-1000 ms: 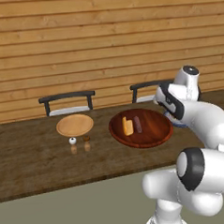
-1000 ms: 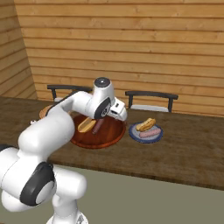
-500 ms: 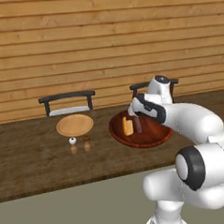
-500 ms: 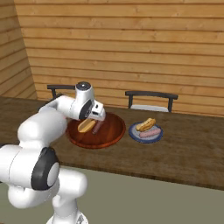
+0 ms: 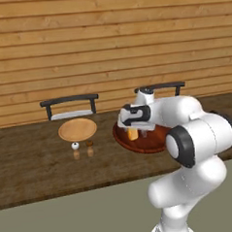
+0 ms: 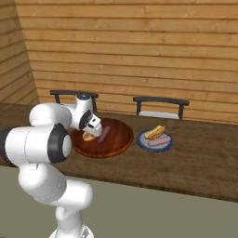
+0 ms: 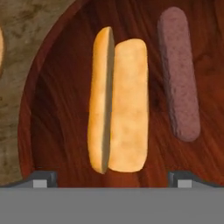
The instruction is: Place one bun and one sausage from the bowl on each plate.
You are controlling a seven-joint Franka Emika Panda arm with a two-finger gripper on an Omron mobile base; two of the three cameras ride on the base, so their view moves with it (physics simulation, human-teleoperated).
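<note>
The dark wooden bowl holds one split bun and one reddish sausage side by side. My gripper hangs open just above the bun, with its fingertips wide apart on either side and touching nothing. The tan plate lies bare, left of the bowl. To the bowl's right, the blue-grey plate carries a bun and a sausage.
Two small shakers, one white and one brown, stand in front of the tan plate. Two dark chairs sit behind the long wooden counter, against the plank wall.
The arm has swung left from the blue-grey plate's side to over the bowl and come down above the bun. The jaws stayed open.
</note>
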